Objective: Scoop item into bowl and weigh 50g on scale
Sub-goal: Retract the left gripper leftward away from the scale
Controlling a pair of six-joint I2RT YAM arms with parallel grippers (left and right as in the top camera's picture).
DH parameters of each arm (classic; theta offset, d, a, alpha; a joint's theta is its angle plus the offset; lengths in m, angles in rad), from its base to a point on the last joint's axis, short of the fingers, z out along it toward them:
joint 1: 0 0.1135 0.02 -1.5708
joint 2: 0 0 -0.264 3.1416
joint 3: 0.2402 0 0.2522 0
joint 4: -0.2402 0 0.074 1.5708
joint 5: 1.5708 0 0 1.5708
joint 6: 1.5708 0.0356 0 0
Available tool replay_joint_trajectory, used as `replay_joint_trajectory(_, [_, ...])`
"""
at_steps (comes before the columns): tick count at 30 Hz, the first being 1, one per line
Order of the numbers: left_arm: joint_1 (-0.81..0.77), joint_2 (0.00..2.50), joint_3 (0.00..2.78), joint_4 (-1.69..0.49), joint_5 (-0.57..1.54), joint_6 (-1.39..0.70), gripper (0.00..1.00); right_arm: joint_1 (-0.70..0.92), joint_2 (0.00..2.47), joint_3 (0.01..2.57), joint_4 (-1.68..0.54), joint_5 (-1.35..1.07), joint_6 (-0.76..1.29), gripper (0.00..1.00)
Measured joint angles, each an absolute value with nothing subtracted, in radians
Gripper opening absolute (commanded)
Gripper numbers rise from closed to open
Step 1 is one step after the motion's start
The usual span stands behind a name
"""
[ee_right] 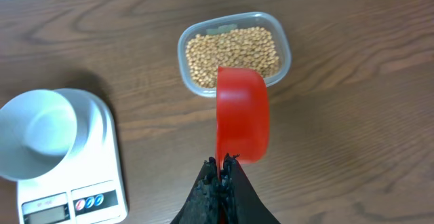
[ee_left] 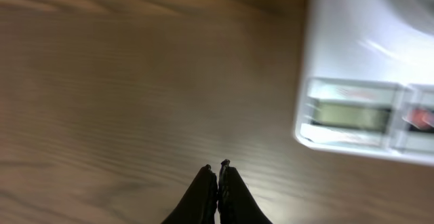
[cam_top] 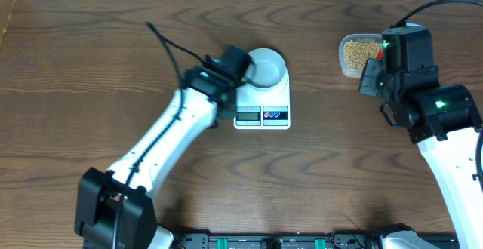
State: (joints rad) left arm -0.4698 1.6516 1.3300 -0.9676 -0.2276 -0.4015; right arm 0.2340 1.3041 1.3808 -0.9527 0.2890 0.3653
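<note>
- The left gripper [ee_left: 217,167] is closed with nothing between its fingers. It hangs over the bare wooden surface [cam_top: 90,68], just beside the front left corner of the scale [cam_top: 262,102].
- The right gripper [ee_right: 222,161] is clamped on a red scoop [ee_right: 242,115], which points away from the wrist.
- In the right wrist view the scoop's far end overlaps the near rim of the tub [ee_right: 286,47]. Whether the two touch cannot be told.
- The beans [ee_right: 234,51] lie in this clear tub, which they fill across its floor. It stands on the surface well to the right of the scale.
- The bowl [cam_top: 266,68] sits upright on the scale's platform, behind the display and the three buttons. No beans show inside it.
- What the display reads is too small to make out.
</note>
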Motion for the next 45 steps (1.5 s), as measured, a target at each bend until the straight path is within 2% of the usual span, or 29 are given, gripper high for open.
replay_joint_trajectory(8, [-0.133, 1.652, 1.33, -0.953, -0.268, -0.314, 0.07, 0.158, 1.304, 1.381, -0.934, 0.293, 0.317, 0.01])
replay_joint_trajectory(12, [-0.043, 1.652, 1.33, -0.954, -0.268, -0.28, 0.07, 0.117, 1.304, 1.381, -0.941, 0.29, 0.302, 0.01])
replay_joint_trajectory(26, [-0.028, 1.652, 1.33, -0.944, -0.302, -0.202, 0.07, 0.072, 1.304, 1.381, -0.947, 0.281, 0.227, 0.01])
replay_joint_trajectory(45, [-0.028, 1.652, 1.33, -0.846, -0.306, -0.202, 0.07, -0.122, 1.305, 1.381, -0.759, 0.258, 0.218, 0.01])
